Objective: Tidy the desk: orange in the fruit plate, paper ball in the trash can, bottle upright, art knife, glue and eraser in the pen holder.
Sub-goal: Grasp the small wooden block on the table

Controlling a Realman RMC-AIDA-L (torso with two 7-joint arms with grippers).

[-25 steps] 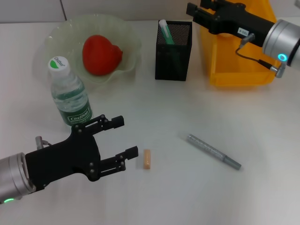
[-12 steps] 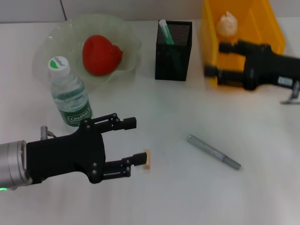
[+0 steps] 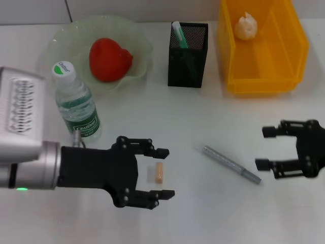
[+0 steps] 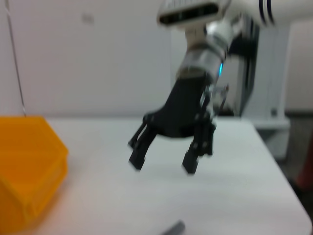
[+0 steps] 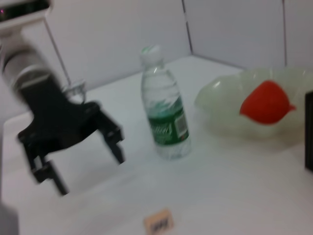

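Left gripper spread wide, low over the desk, one finger on each side of the eraser; contact not discernible. Eraser lies flat, small and tan, between the bottle and the art knife. Bottle upright just behind the left arm, white cap on top. Behind it, the pale green fruit plate holds a red-orange fruit. Black mesh pen holder stands mid-desk at the back, one green-and-white item already inside. Art knife lies diagonally on the desk, right of the eraser. Right gripper also open and empty, just right of the knife tip. Yellow bin at back right, paper ball inside.
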